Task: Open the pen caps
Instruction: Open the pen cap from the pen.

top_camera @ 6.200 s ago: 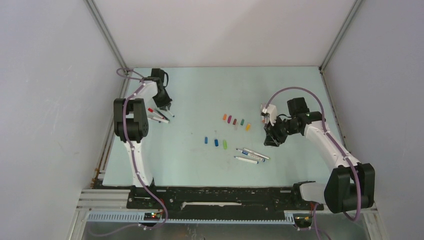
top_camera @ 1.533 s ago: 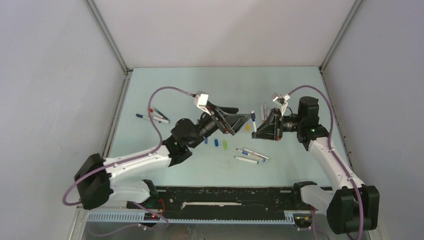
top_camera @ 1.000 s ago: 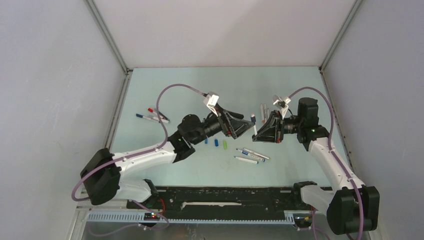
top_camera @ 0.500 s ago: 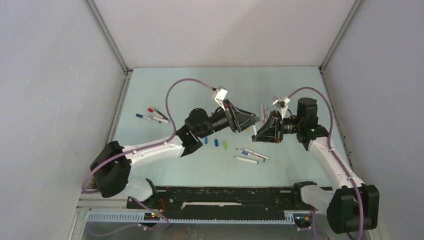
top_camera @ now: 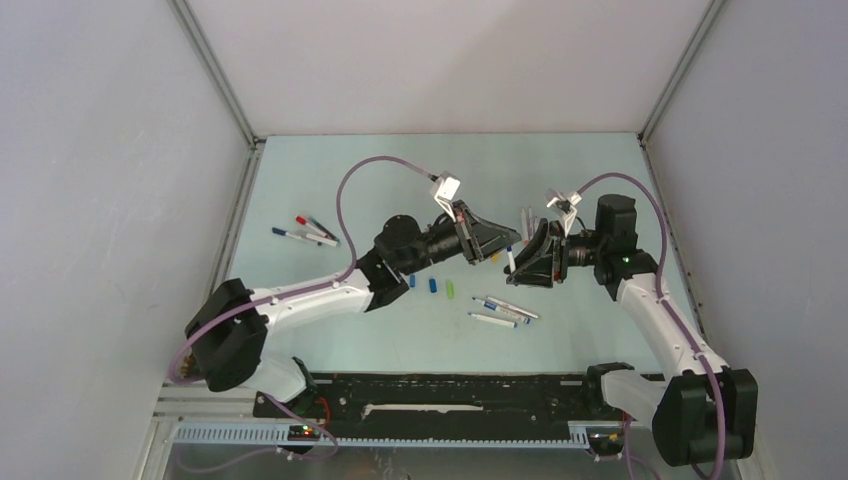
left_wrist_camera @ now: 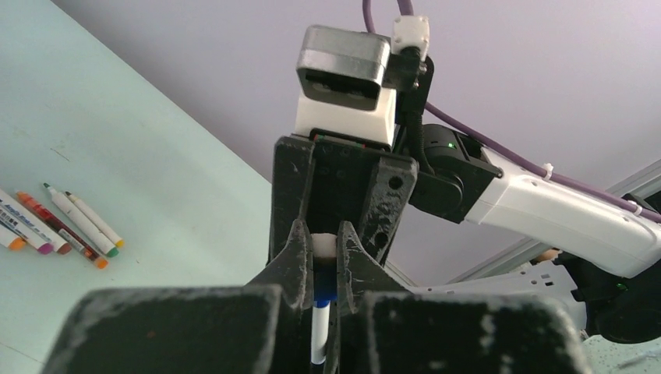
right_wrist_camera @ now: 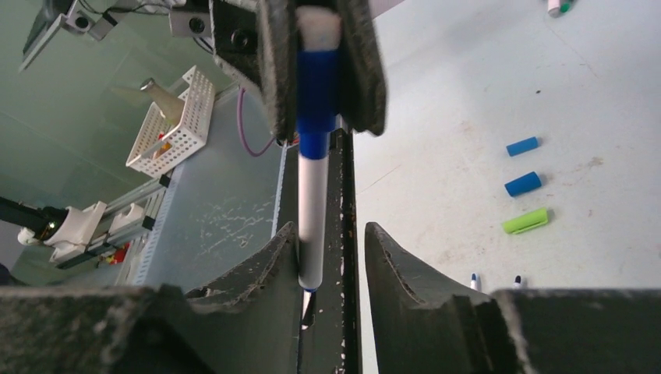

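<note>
While the left gripper (left_wrist_camera: 318, 253) pinches tight on the blue pen cap (right_wrist_camera: 316, 78), the right gripper (right_wrist_camera: 331, 249) stands part-open around the white barrel (right_wrist_camera: 312, 210), one finger touching it, above the table (right_wrist_camera: 468, 93) where loose caps (right_wrist_camera: 524, 184) lie. The uncapping pull looks pending: the right jaws likely need to clamp, then draw straight away.

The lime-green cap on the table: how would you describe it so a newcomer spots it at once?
In the top view, find the middle of the pale table, just below the left arm's black wrist: a short row of three loose caps lies there. The lime-green cap ends that row on the right, nearest the loose pens; the other two are blue.
</note>
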`<state>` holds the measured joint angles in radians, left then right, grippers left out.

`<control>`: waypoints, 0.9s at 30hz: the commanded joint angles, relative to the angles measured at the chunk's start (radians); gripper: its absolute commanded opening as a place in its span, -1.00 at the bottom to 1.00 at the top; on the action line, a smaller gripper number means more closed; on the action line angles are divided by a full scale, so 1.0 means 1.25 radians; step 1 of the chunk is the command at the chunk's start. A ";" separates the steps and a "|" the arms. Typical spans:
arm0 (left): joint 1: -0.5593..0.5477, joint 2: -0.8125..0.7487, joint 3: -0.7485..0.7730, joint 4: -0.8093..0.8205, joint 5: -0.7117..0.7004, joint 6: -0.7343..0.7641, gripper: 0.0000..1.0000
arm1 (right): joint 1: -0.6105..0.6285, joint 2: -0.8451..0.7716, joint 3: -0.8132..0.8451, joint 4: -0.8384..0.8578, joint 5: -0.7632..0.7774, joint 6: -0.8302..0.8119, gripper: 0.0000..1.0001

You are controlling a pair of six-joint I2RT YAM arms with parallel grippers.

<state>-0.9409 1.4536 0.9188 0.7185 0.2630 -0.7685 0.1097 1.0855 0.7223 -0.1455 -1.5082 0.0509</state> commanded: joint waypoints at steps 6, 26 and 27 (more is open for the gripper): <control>-0.023 0.033 0.015 0.069 0.005 -0.031 -1.00 | -0.032 -0.016 0.005 0.070 -0.017 0.060 -0.25; 0.182 -0.106 0.107 0.126 -0.195 0.101 -1.00 | 0.044 0.050 0.005 0.025 0.006 0.037 -1.00; 0.194 -0.114 0.110 0.126 -0.197 0.099 -1.00 | 0.045 0.048 0.005 0.020 0.011 0.028 -1.00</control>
<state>-0.7612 1.3926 0.9543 0.7753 0.0990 -0.6888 0.1566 1.1446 0.7277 -0.0990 -1.4925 0.1257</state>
